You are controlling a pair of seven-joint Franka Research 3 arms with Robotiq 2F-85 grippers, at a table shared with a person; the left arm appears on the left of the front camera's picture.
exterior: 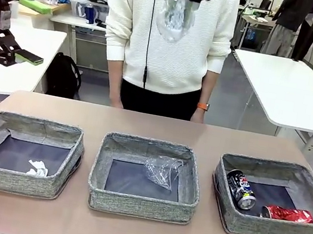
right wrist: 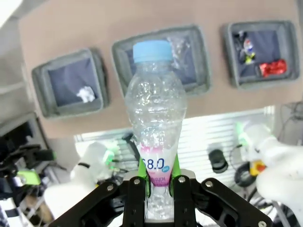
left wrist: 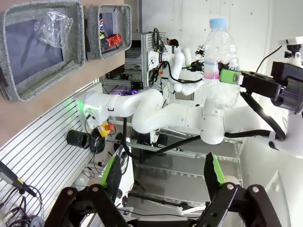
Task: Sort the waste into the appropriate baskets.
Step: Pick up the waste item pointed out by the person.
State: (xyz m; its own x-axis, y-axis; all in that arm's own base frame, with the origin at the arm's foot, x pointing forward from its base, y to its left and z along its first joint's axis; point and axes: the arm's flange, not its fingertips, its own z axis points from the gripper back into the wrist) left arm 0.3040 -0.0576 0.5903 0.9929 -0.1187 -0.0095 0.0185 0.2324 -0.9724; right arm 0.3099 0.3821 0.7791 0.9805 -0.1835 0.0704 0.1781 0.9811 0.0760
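Four of the five pieces of waste are already seen lying in the baskets on the table (exterior: 124,232), so the sorting is judged nearly complete. Nearest the robot, in the left basket (exterior: 12,179), the white paper wad (exterior: 37,169) is found at the near edge of the dark bottom. In the middle basket (exterior: 140,204), the clear plastic bag (exterior: 162,171) is seen crumpled toward the far right corner. In the right basket (exterior: 229,218), the dark blue-black can (exterior: 241,189) and the red drink can (exterior: 287,214) are laid on their sides, just beside each other. One item is left: the small blue-capped bottle (right wrist: 154,113), which is held high above the table, cap away from the wrist, clamped at its pink-labelled lower part by the right hand (right wrist: 158,187). In the right wrist view the three baskets are seen well beyond it, the cap lined up roughly with the middle one. The left hand (left wrist: 161,172) is held wide open and empty, well away from the baskets and pointed toward the bottle. Given the plastic bag already there, the middle basket is judged the likely place for the bottle. At the far side, a person (exterior: 167,40) is standing behind the table.
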